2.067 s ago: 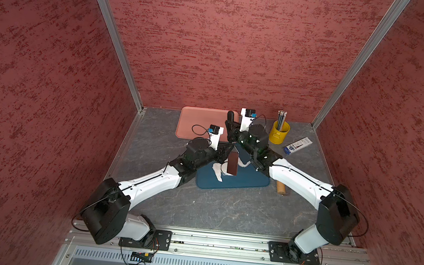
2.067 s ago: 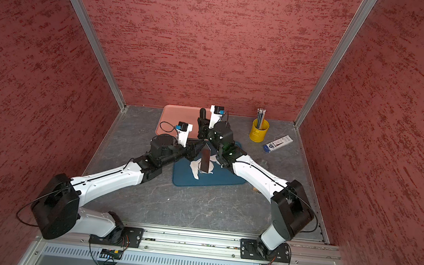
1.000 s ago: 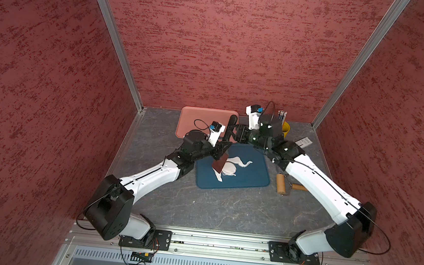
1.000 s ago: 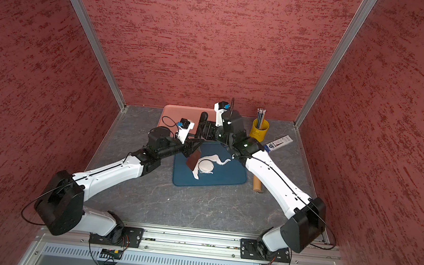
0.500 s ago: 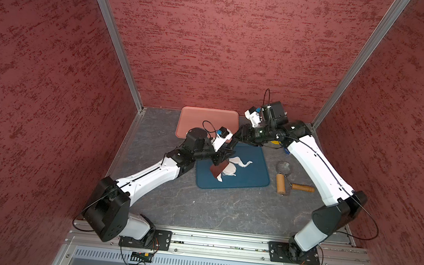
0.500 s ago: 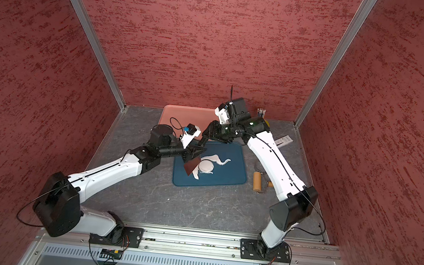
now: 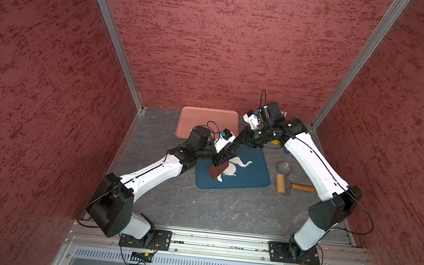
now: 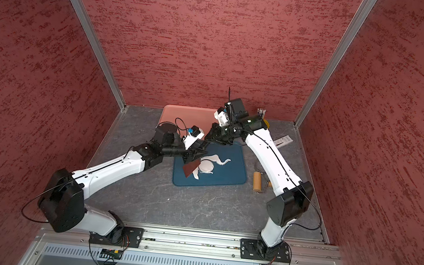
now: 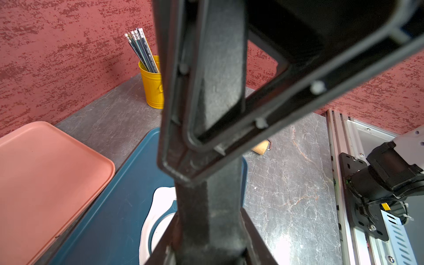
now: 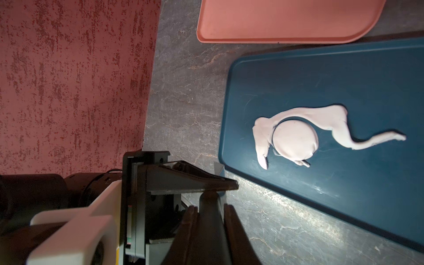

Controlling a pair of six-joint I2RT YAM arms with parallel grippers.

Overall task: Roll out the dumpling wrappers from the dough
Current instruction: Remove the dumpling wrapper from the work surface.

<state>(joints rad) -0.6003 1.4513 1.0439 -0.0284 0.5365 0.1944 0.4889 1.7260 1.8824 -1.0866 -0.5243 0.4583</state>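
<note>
Grey stone-look tabletop point(image 7: 224, 208), veined, boxed in on three sides by red textured walls point(image 7: 214, 45) with aluminium corner posts point(image 7: 114, 38). An aluminium rail point(image 7: 221, 241) along the front edge carries both arm bases. Mid-table sits a blue tray point(image 7: 251, 176), with a pink tray point(image 7: 207, 116) just behind it at the back wall.

On the blue tray the dough point(image 10: 330, 114) lies as a thin irregular strip curling round the dumpling wrapper point(image 10: 294, 140), a flat round disc; a narrow gap shows along part of its edge.

Grip check: the left gripper point(image 7: 222, 162) is clamped on a brown scraper point(image 7: 217, 172), blade tilted, high over the tray, clear of the dough. The right gripper point(image 7: 233, 148) hangs above the tray's back-left corner, close to the left wrist; its jaws are closed on something.

A wooden rolling pin point(image 7: 281, 183) lies on the table right of the blue tray. A yellow cup point(image 9: 152, 87) of pencils point(image 9: 140, 48) stands back right by the wall.
</note>
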